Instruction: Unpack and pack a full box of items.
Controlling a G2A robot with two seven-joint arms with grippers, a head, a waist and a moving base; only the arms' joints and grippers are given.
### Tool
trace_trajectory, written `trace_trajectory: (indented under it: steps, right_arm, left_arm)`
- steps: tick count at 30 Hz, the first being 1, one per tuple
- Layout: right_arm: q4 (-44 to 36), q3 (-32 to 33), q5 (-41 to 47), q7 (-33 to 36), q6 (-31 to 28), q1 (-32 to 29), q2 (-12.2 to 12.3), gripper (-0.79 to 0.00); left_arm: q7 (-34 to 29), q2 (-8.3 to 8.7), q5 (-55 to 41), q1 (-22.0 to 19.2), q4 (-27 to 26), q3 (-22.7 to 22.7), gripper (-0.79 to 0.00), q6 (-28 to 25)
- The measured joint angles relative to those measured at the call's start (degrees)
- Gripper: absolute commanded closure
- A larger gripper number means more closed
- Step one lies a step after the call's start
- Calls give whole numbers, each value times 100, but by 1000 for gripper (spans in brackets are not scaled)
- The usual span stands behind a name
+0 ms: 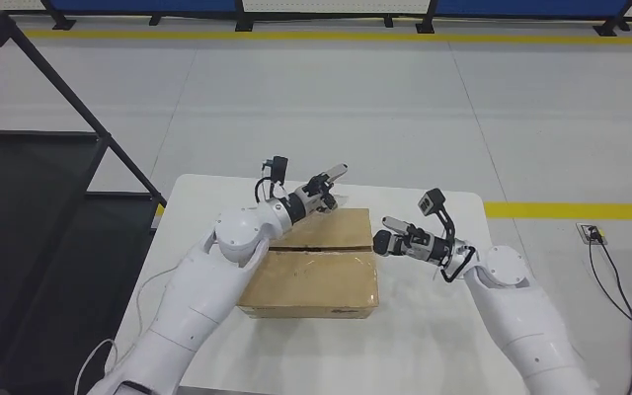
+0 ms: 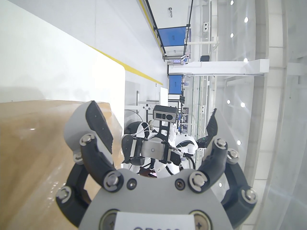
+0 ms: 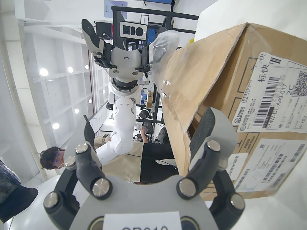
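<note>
A cardboard box (image 1: pixel 308 265) with loose top flaps lies in the middle of the white table (image 1: pixel 425 336). My left gripper (image 1: pixel 324 188) hovers open over the box's far top edge; in the left wrist view the left gripper (image 2: pixel 156 125) has one fingertip above the box top (image 2: pixel 36 140) and nothing between its fingers. My right gripper (image 1: pixel 383 237) is open at the box's right end. In the right wrist view the right gripper (image 3: pixel 146 130) has one finger (image 3: pixel 203 130) against the labelled end face (image 3: pixel 263 111). Crumpled clear tape (image 3: pixel 165 44) sticks up at the top edge beside the left gripper (image 3: pixel 120 41).
A black metal frame (image 1: pixel 69 148) stands beside the table on the left. Bare tabletop lies in front of the box and to its right. Grey floor with a yellow line (image 1: pixel 558 209) lies beyond the table's far edge.
</note>
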Motion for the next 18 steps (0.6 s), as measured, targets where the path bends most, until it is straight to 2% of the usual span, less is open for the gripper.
trace_trajectory:
  steps: [13, 18]
  right_arm:
    - [54, 1, 101, 5, -65, 39, -1, -785]
    - [54, 157, 405, -109, -281, -65, 9, -785]
  left_arm:
    - [-109, 176, 503, 854, -1462, -432, -785, 38]
    - [-157, 203, 613, 1080, -1790, -488, -785, 56]
